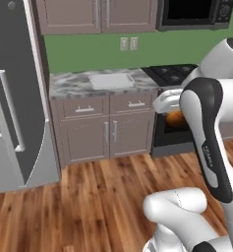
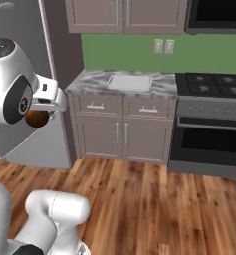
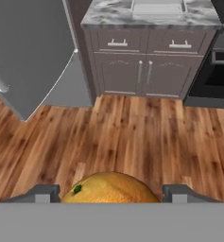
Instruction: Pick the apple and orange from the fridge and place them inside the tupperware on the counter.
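The two-finger gripper [image 3: 109, 194] holds the round, dimpled orange fruit [image 3: 112, 188].
Hand view shows its green stem spot [image 3: 77, 189], base views its darker shading; rightwards, the white rectangular tray [image 2: 130, 82] lies on grey-white marbled counter [image 2: 94, 81].

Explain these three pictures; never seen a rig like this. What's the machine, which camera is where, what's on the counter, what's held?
It's a white robot arm with dark joints on a driving base, in a simulated kitchen. Two pictures come from cameras on the base, behind the arm to its left and right. The third comes from the hand, looking along the two-finger gripper.

On the grey-and-white marbled stone counter sits a shallow white rectangular tray-like container. Beside the counter are a tall grey fridge and a black-topped stove.

Between the dark fingertips is a round orange fruit with a green stem spot, apparently held above the wooden floor.
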